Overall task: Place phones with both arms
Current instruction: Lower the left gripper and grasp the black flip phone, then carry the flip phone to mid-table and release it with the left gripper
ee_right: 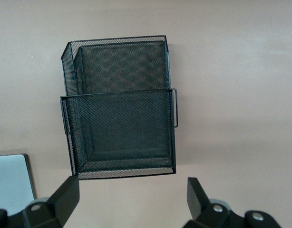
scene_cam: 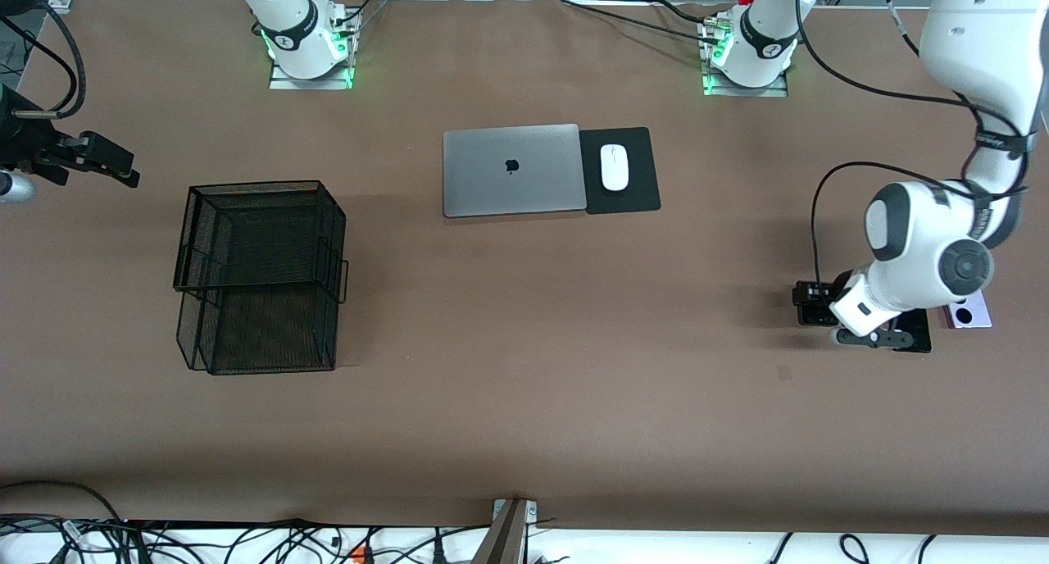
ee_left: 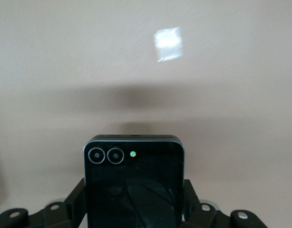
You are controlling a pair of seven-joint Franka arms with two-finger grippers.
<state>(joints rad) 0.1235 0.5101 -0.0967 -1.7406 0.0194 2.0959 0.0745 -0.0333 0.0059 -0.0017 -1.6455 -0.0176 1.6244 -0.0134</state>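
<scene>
L gripper (ee_left: 134, 209) clamped on black flip phone (ee_left: 133, 183) (two lenses), bright patch on table (ee_left: 51, 61)

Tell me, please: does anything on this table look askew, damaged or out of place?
Nothing stands out. The laptop lies closed beside the mouse on its pad, and the mesh tray stack stands square. The left gripper is shut on a black flip phone; the right gripper waits open.

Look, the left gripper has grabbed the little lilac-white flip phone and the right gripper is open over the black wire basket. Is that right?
Not quite. The left gripper is shut on the black flip phone, as the left wrist view shows. The small lilac-white flip phone lies untouched on the table beside it. The rest is right: the right gripper is open over the black wire mesh basket.
</scene>
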